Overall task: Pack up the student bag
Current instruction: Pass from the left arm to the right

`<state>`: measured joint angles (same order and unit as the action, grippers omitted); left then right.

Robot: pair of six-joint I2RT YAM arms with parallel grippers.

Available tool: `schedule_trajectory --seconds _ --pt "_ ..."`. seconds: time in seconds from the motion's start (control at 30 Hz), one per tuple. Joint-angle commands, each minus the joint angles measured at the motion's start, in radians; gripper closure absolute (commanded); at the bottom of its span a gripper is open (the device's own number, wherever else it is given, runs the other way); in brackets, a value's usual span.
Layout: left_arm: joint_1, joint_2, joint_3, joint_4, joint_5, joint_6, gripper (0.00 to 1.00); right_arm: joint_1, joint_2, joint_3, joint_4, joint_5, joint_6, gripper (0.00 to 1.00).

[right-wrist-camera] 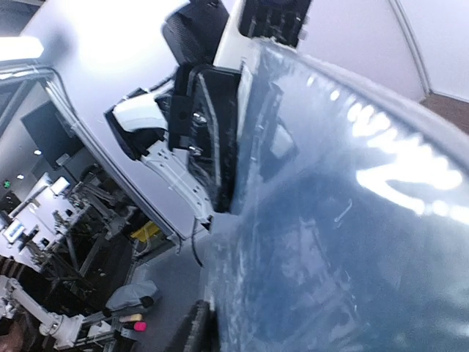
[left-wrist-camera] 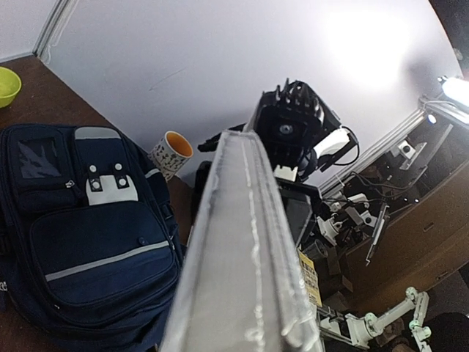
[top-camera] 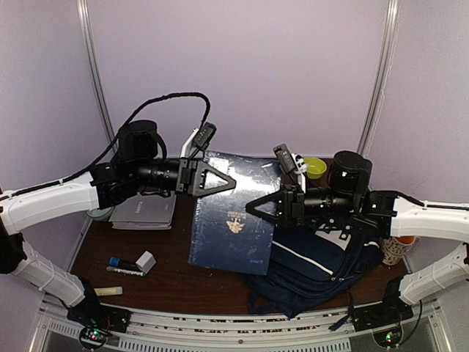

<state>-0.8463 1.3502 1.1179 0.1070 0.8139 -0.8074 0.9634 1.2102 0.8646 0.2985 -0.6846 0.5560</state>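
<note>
The left gripper (top-camera: 220,178) is clamped on the left edge of the dark blue emblem book (top-camera: 233,233), held over the table's middle. The right gripper (top-camera: 258,206) sits at the book's right edge, and I cannot tell whether it grips. The student bag (top-camera: 322,268) lies at the near right with the book not yet inside, so packing looks barely begun.

Take the book (top-camera: 233,220) as your centre. The student bag (top-camera: 322,264) lies just to its right and front-right. Farther right of the book, past the bag, you have a cup (top-camera: 396,249). Behind the book's right corner sits a bowl (top-camera: 315,167). Left of the book lies a flat device (top-camera: 143,211). Front-left of the book, a marker (top-camera: 119,262) lies beside a small block (top-camera: 146,262).
</note>
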Motion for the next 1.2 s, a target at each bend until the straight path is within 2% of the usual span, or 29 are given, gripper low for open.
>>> schedule_trajectory --seconds 0.0,0.07,0.13,0.17,0.3,0.37,0.43,0.6,0.73,0.97,1.17 --pt "-0.005 0.011 0.054 0.129 -0.018 0.039 1.0 0.017 -0.001 0.002 0.146 -0.047 0.091 0.82" --pt "-0.005 0.012 0.055 0.122 -0.023 0.047 1.0 0.017 0.008 -0.011 0.209 -0.049 0.127 0.89" --pt "-0.005 0.01 0.057 0.109 -0.028 0.055 1.0 0.018 0.014 -0.018 0.242 -0.052 0.153 0.9" --pt "-0.005 0.008 0.057 0.105 -0.03 0.058 0.96 0.018 0.015 -0.019 0.255 -0.053 0.162 0.91" --pt "-0.006 -0.001 0.058 0.086 -0.037 0.071 0.8 0.021 0.008 -0.015 0.259 -0.05 0.174 0.92" --pt "-0.005 -0.008 0.055 0.069 -0.044 0.089 0.63 0.021 -0.001 -0.01 0.245 -0.046 0.17 0.93" --pt "-0.005 -0.022 0.048 0.051 -0.062 0.106 0.5 0.021 -0.013 -0.004 0.227 -0.035 0.164 0.93" --pt "-0.004 -0.081 0.001 0.026 -0.149 0.156 0.36 0.021 -0.043 0.013 0.18 0.015 0.145 0.94" --pt "-0.003 -0.135 -0.044 0.02 -0.198 0.175 0.31 0.021 -0.061 0.04 0.14 0.059 0.12 0.94" --pt "-0.001 -0.238 -0.149 0.068 -0.204 0.172 0.19 0.017 -0.08 0.107 0.084 0.157 0.076 0.94" --pt "0.0 -0.296 -0.243 0.121 -0.157 0.157 0.21 0.011 -0.077 0.171 0.076 0.221 0.082 0.94"
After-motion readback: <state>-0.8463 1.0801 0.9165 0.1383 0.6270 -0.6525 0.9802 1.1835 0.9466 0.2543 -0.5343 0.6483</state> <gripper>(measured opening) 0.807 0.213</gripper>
